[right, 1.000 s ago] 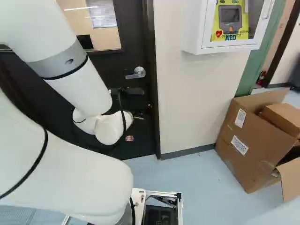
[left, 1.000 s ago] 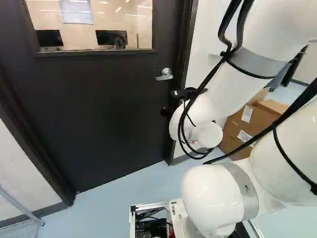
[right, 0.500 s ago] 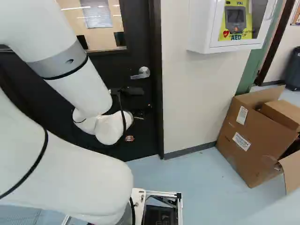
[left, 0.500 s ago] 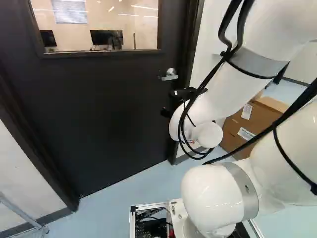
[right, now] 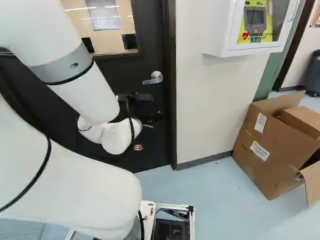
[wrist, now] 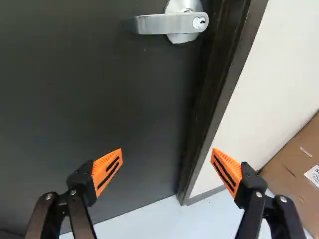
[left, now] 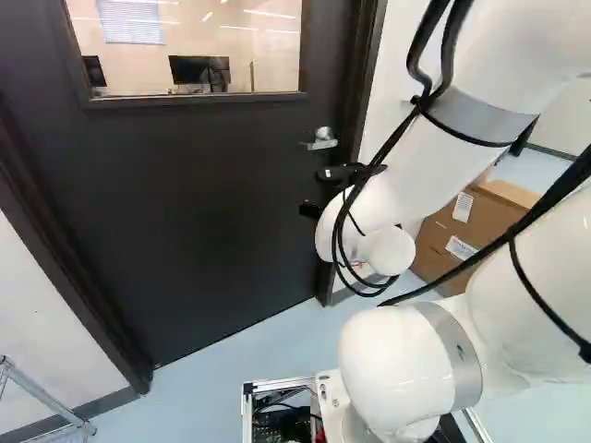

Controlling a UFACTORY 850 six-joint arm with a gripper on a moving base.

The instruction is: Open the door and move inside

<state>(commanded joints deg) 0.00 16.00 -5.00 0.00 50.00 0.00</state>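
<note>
The dark door (left: 203,212) stands closed in its frame, with a window in its upper part. Its silver lever handle (left: 322,139) sits near the frame edge, just above my gripper (left: 310,210) in the left base view. In the wrist view the lever handle (wrist: 172,23) lies ahead of the gripper (wrist: 167,158), well beyond the fingertips and apart from them. The two orange-padded fingers stand wide open with nothing between them. In the right base view the handle (right: 153,78) also shows, above the wrist; the gripper is dark against the door there.
Right of the door frame (right: 170,90) runs a white wall with an AED cabinet (right: 245,30). Open cardboard boxes (right: 275,145) stand on the floor by that wall. A metal rack (left: 46,401) is at the left base view's lower left. A bin (right: 313,74) stands farther off.
The base has moved: door, handle and cabinet have shifted toward the right in both base views, by less in the last half second. The arm keeps its pose against its lowest joint.
</note>
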